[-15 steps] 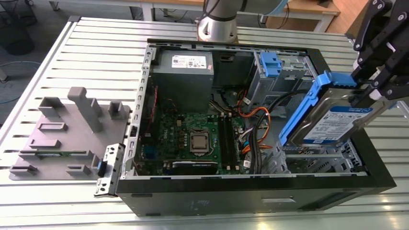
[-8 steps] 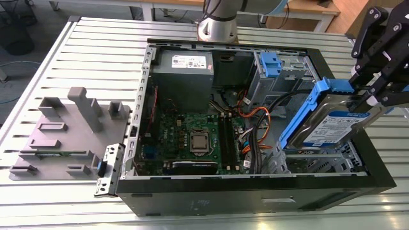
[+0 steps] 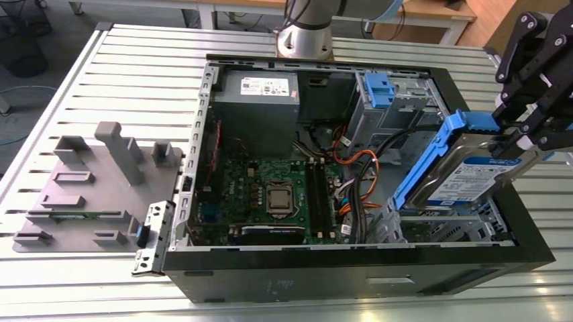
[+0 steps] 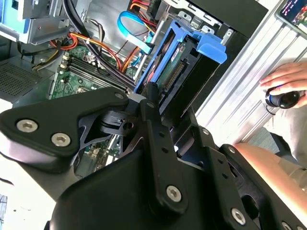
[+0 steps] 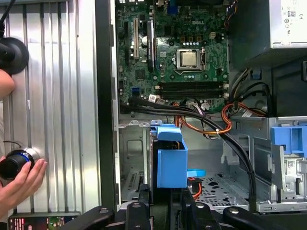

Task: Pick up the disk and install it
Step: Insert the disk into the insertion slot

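One disk [image 3: 465,176], blue rails on, sits tilted over the metal drive cage [image 3: 447,225] at the open PC case's [image 3: 349,268] corner, exterior view's right. Gripper [image 3: 524,144] is clamped on its upper end, fingers either side. Motherboard [image 3: 268,191] lies beside it, down in the case. Person's hand [image 5: 21,184] rests on a black knob [image 5: 10,164] atop the slatted table [image 3: 80,282].

The silver-grey disk [image 3: 467,176], blue-railed and white-and-blue labelled, hangs steeply tilted over the open computer case [image 3: 313,282].
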Action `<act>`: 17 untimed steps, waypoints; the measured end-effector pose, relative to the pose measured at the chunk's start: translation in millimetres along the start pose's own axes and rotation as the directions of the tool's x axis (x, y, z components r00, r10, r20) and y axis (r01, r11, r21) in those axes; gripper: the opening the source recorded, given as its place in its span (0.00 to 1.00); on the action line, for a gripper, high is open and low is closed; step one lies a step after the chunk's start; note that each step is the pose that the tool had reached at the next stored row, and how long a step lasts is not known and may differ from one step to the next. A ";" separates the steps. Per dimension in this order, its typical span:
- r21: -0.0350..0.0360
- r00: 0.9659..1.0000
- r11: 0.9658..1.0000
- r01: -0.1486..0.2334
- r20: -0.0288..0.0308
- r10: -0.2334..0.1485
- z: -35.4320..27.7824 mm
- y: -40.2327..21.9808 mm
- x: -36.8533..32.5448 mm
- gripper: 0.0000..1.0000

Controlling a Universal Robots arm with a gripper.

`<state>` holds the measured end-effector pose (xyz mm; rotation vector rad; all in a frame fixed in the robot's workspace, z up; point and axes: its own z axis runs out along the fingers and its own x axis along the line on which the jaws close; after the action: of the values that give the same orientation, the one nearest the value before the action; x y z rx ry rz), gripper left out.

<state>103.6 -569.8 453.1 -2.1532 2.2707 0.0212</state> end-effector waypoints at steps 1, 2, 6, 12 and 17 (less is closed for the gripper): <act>0.000 1.000 1.000 0.000 0.000 0.000 0.0 -0.1 0.0 0.35; 0.000 1.000 1.000 0.000 0.000 0.000 0.1 -0.1 0.0 0.35; 0.000 1.000 1.000 0.000 0.000 0.000 0.2 -0.2 0.0 0.35; 0.000 1.000 1.000 0.000 0.000 0.000 3.3 -0.2 0.1 0.35; 0.000 1.000 1.000 0.000 0.000 0.000 7.7 -0.2 0.2 0.35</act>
<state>103.8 -569.8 445.4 -2.1531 2.2707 0.0211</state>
